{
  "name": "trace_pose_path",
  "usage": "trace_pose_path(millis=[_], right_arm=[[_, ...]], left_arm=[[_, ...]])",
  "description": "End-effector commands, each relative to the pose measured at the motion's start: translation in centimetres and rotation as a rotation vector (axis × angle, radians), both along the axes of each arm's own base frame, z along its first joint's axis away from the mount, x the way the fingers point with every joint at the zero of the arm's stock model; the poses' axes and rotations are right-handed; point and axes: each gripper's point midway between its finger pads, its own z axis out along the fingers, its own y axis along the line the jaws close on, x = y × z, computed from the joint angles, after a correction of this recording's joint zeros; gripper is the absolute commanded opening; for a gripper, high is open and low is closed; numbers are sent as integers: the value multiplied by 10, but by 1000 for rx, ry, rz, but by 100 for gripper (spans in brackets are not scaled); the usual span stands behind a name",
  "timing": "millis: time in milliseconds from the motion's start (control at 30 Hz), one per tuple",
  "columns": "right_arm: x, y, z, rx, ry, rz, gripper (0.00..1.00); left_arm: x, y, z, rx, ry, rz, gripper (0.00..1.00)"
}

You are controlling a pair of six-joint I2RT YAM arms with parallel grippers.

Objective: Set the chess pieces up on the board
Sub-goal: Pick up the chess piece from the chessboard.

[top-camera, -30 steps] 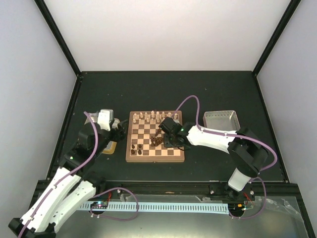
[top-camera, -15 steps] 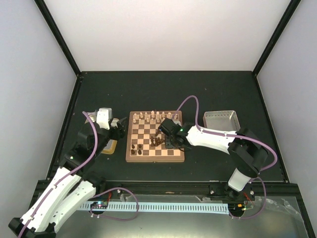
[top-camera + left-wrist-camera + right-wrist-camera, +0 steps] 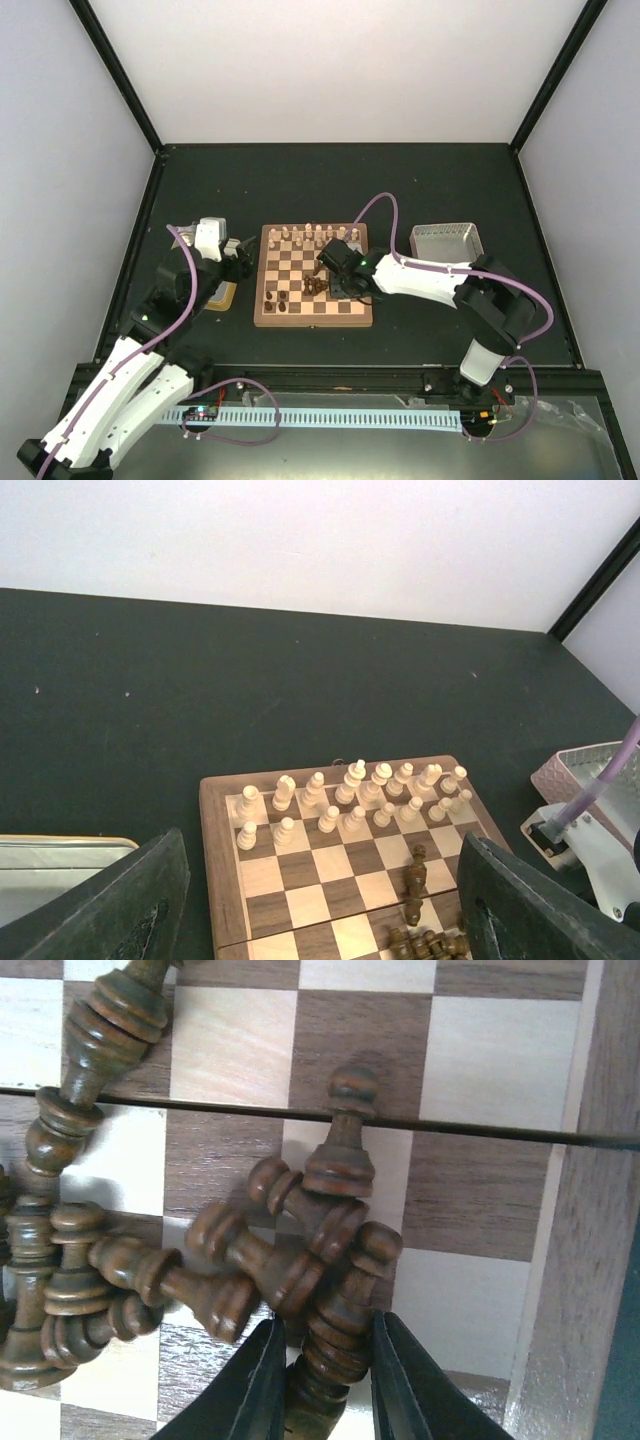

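The board (image 3: 300, 262) lies mid-table. Cream chess pieces (image 3: 308, 237) stand in two rows along its far edge, and also show in the left wrist view (image 3: 350, 795). Several dark brown chess pieces (image 3: 215, 1280) lie tumbled in a pile on the board's near right squares (image 3: 318, 286). Four dark pieces (image 3: 278, 300) stand near the front left. My right gripper (image 3: 322, 1350) is down in the pile, its jaws pressed on both sides of one lying dark piece (image 3: 345, 1325). My left gripper (image 3: 322, 880) is open and empty, hovering left of the board (image 3: 300, 875).
A gold-rimmed tray (image 3: 221, 298) sits under my left arm, left of the board, also in the left wrist view (image 3: 55, 855). A mesh basket (image 3: 447, 240) stands right of the board. Black frame rails edge the dark table.
My right gripper has shifted slightly left and lower into the dark pile. My left gripper has barely moved.
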Motion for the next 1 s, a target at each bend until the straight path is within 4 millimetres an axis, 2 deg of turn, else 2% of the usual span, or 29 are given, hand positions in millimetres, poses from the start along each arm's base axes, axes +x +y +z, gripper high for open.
trace_pose_path(millis=[0,100,433,700,867,967], right_arm=[[-9,-11,-23,-71,44,0,17],[-7,-12,-20,-65,28,0,12],[4,-11,19,43,-115,28,12],[7,-4,53,161,-223,81,13],[10,7,85,276,-354,174,13],[10,18,115,364,-478,271,13]], left_arm=[[3,-2,4,-17,-5,-7,76],[1,-12,3,-39,11,-58,76],[-4,-56,-6,-142,101,-265,76],[-5,-73,-13,-190,176,-339,76],[-8,-85,-9,-270,228,-383,76],[-12,-97,-5,-342,278,-431,77]])
